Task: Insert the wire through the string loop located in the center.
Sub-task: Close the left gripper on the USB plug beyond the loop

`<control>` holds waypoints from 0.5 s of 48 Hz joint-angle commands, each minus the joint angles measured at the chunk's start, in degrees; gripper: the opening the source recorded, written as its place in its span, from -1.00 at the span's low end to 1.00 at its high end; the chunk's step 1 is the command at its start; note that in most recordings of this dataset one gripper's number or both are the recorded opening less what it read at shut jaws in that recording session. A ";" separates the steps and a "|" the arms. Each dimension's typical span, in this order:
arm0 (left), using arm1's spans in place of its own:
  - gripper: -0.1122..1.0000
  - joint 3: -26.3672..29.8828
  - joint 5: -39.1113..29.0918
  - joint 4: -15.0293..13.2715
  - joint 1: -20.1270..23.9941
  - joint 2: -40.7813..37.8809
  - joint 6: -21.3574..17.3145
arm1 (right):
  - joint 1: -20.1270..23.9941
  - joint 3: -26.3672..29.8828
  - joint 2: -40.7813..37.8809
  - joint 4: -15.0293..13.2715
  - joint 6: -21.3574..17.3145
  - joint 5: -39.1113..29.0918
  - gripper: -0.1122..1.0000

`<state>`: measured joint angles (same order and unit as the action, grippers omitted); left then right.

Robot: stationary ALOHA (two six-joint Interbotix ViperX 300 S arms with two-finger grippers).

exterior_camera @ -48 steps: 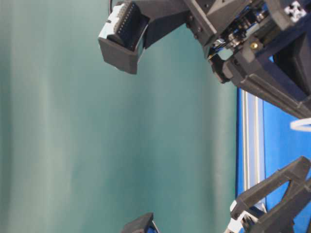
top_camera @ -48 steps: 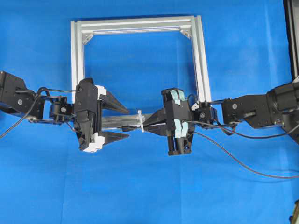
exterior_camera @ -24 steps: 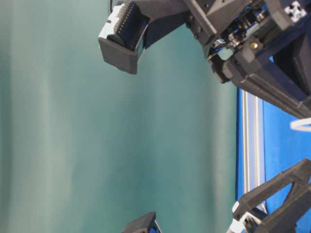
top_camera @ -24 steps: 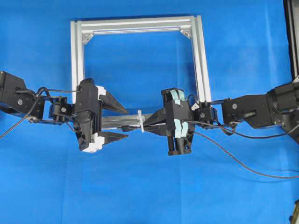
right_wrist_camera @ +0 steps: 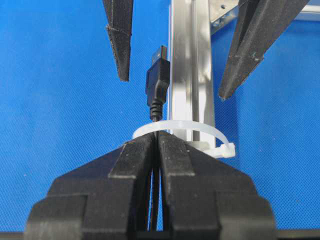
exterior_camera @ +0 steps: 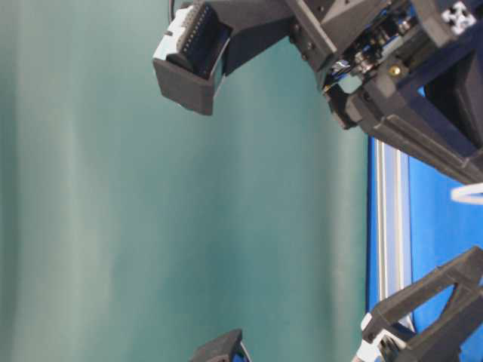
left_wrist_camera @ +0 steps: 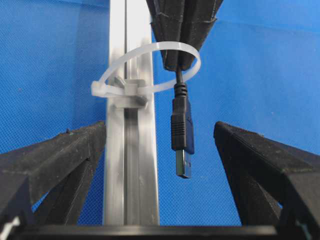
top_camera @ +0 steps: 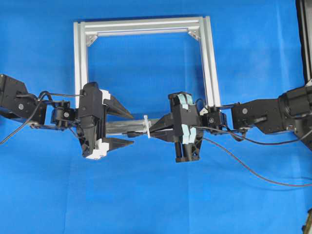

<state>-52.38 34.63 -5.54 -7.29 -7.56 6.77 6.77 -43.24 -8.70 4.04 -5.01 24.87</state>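
Pincers first: we are seeing the right pincer clamping the wire just behind its plug, jaws pressed together on the thin cable. In the overhead view this pincer is pointing left along the frame's near bar. The plug is poking through the loop, its metal tip hanging on the far side, toward the left arm, beside the bar and not touching it. The cable itself is crossing the white ring; the right fingertips are sitting right at the ring's edge.

We are finding the left pincer standing wide apart, gripping nothing, its two fingers flanking the plug on either side without contact. The plug is lying between them, nearer their tips than their roots.

The loop is sitting fastened on the middle of the near bar of the frame, which is lying flat on the blue desk. The rest of the wire is trailing off right across the blue surface.
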 commanded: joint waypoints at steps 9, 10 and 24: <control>0.67 0.88 -0.97 0.18 -0.18 0.62 0.00 | 0.09 0.53 0.88 0.00 0.00 0.26 -0.83; 0.60 0.88 -1.32 0.18 -0.18 0.62 0.00 | 0.09 0.53 0.97 0.00 0.00 0.26 -0.83; -0.65 1.32 -3.52 0.18 -0.09 0.62 -0.09 | 0.09 0.62 0.88 -0.09 0.00 0.26 -0.83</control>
<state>-51.86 30.76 -5.27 -7.73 -7.56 6.50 6.68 -43.24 -8.70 4.13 -4.92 24.87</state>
